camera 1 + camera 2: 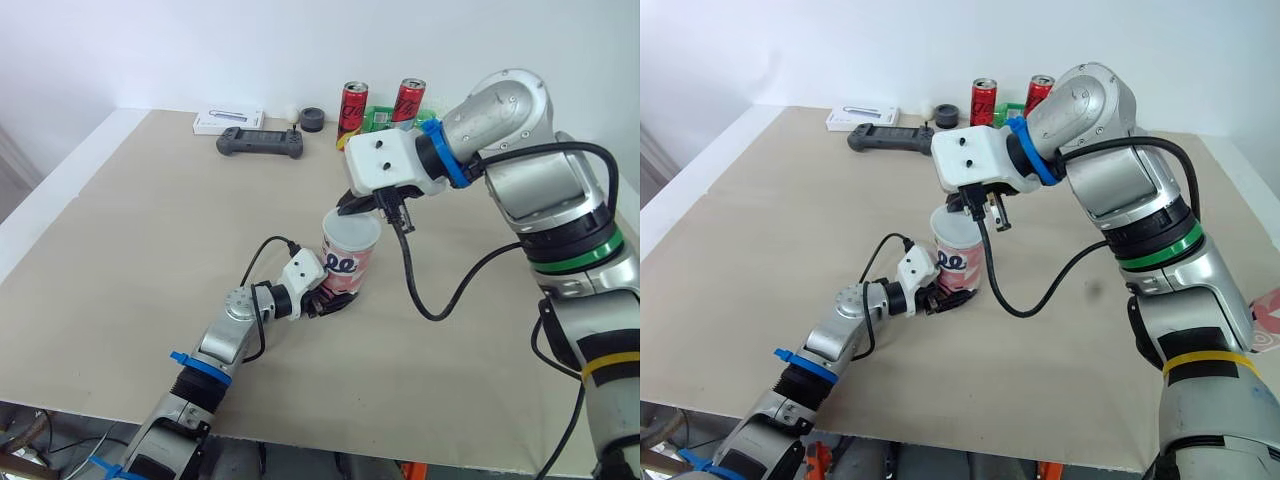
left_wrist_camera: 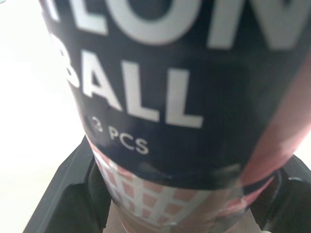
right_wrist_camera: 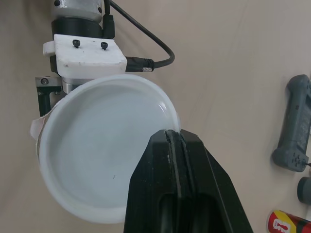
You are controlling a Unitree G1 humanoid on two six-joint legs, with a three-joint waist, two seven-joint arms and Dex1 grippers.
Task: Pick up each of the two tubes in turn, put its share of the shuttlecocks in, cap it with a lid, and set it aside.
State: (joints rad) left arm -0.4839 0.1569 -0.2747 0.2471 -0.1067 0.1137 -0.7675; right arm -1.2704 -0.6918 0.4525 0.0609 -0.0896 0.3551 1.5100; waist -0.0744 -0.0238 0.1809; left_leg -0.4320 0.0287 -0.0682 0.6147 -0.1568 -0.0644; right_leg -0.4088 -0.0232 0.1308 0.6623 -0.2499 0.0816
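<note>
A short tube (image 1: 347,268) with pink and dark print stands upright in the middle of the table. My left gripper (image 1: 330,298) is shut on its lower part; the left wrist view has the tube's label (image 2: 194,97) close up between the black fingers (image 2: 63,194). A white lid (image 1: 351,231) lies across the tube's mouth. My right gripper (image 1: 365,205) hovers at the lid's far rim. In the right wrist view its fingers are shut together, and the gripper (image 3: 171,133) touches the edge of the lid (image 3: 97,145).
Along the table's far edge stand two red cans (image 1: 354,107) (image 1: 408,100), a dark game controller (image 1: 260,143), a white box (image 1: 228,120) and a small black round part (image 1: 312,119). A cable (image 1: 420,280) hangs from my right wrist beside the tube.
</note>
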